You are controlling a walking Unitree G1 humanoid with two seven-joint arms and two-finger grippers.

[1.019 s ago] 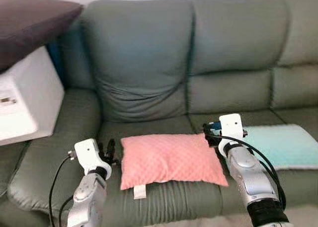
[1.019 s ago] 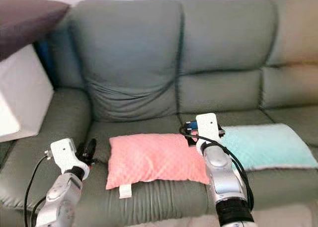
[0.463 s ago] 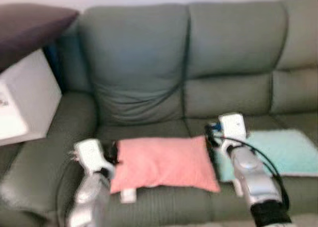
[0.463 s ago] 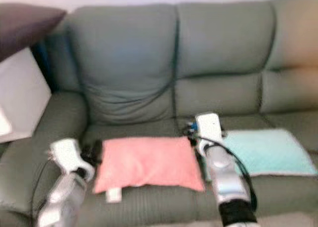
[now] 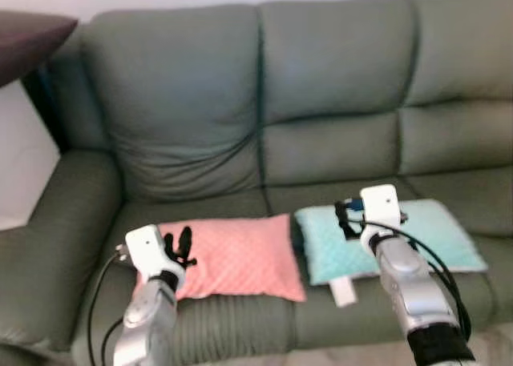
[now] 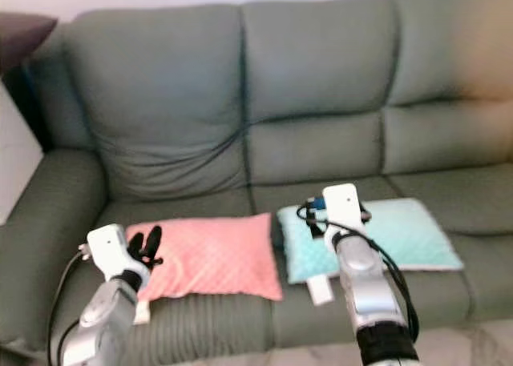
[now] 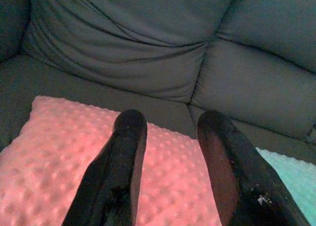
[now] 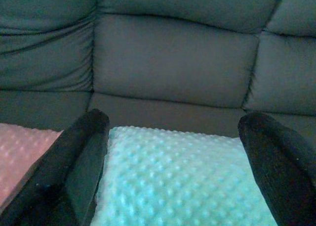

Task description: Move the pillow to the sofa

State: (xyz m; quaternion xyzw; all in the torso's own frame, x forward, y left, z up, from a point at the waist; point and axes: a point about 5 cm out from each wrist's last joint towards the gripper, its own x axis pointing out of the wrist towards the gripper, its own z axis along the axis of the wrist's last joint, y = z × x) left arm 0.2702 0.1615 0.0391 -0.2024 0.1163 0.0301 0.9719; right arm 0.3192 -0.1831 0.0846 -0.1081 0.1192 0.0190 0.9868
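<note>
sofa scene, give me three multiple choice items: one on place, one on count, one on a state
1. Where does the pink pillow lie?
A. on the sofa seat
B. on the floor
C. on the sofa's back

2. How many pillows lie on the seat?
A. one
B. two
C. four

3. How does the right gripper stand?
A. shut on the teal pillow
B. jaws open over the teal pillow
C. shut on the pink pillow

Answers: A, it rests on the seat cushion; B, pink and teal side by side; C is wrong and B right, the fingers stand wide apart.

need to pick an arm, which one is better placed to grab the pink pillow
Left. The left gripper hovers open over the pink pillow's left end; the right gripper is open above the teal pillow.
</note>
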